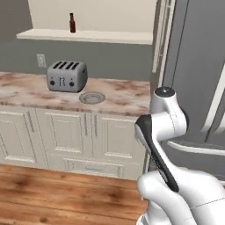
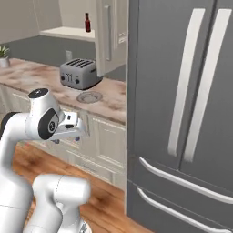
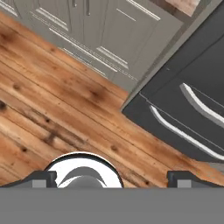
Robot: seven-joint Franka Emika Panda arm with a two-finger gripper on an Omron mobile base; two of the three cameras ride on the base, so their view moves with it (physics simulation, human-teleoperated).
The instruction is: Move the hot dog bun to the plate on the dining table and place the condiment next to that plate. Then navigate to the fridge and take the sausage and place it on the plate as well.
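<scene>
Fridge (image 2: 182, 104) beside marbled counter (image 1: 118, 94)

Gripper (image 3: 112, 178) points down at wood plank floor (image 3: 52, 109); fingertips (image 3: 41, 178) sit wide apart at bottom edge w/ nothing between them. Cream cabinets (image 3: 100, 30) w/ panelled doors run across top left, a bit of pink-brown marbled counter (image 3: 186, 5) showing at top. The fridge (image 3: 188, 87), dark grey, fills right side, its lower front carrying two curved silver handles (image 3: 183, 133), base corner meeting floor just beside cabinet end.
</scene>
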